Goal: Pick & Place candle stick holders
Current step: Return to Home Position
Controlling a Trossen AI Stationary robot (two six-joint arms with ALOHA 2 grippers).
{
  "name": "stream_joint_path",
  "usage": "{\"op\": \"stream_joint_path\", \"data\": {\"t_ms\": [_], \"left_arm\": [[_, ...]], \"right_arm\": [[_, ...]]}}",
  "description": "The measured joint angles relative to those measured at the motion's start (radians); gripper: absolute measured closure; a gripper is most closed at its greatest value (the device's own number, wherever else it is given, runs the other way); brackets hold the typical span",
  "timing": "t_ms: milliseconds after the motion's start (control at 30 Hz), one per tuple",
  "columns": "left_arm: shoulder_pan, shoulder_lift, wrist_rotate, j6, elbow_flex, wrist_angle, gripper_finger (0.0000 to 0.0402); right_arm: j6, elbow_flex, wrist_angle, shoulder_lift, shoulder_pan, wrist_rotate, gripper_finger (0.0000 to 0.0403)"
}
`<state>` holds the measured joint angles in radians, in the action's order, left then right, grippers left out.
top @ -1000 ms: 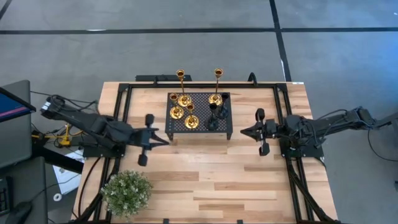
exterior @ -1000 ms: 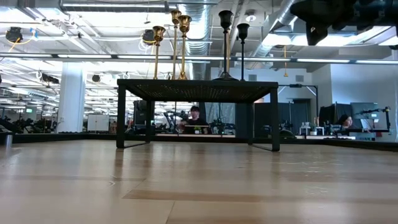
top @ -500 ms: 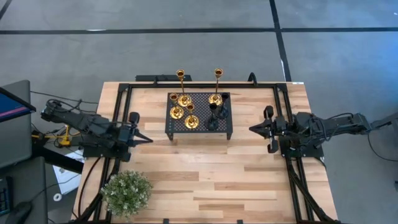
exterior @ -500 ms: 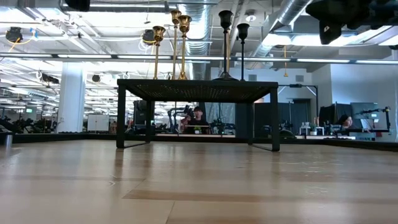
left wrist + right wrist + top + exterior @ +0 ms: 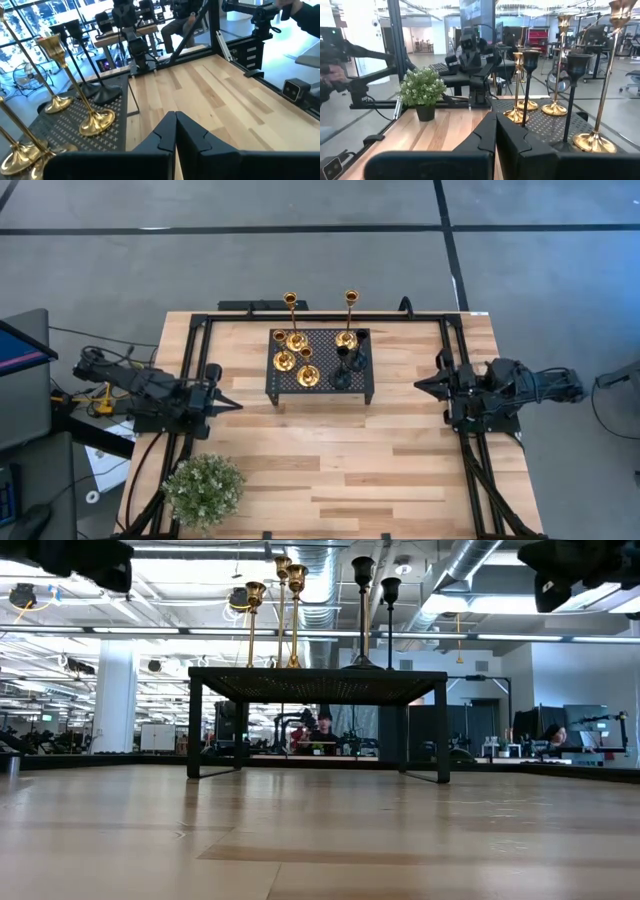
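While left claw [image 5: 233, 406] and right claw [image 5: 420, 385] sit closed, empty, black holders [image 5: 344, 366] rest on the stand.

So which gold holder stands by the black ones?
The tall gold holder on the stand's right side, beside the black pair; the other three gold ones cluster on its left.

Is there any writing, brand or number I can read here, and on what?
None can be read.
The candle holders and black stand show no writing.
A screen beside the table and a distant red panel are too blurred to read.
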<state>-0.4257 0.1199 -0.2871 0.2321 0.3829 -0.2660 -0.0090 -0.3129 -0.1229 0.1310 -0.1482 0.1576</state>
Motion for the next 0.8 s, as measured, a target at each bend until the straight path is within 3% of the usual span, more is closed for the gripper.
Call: {"op": "stream_joint_path", "data": {"t_ms": [233, 800], "left_arm": [[0.0, -0.023, 0.0, 0.003, -0.056, 0.016, 0.0396], [0.0, -0.021, 0.0, -0.004, -0.07, 0.021, 0.0396]], "right_arm": [[0.001, 0.0, -0.117, -0.067, 0.0, -0.001, 0.0403], [0.009, 0.0, -0.122, -0.128, -0.001, -0.002, 0.0403]]}}
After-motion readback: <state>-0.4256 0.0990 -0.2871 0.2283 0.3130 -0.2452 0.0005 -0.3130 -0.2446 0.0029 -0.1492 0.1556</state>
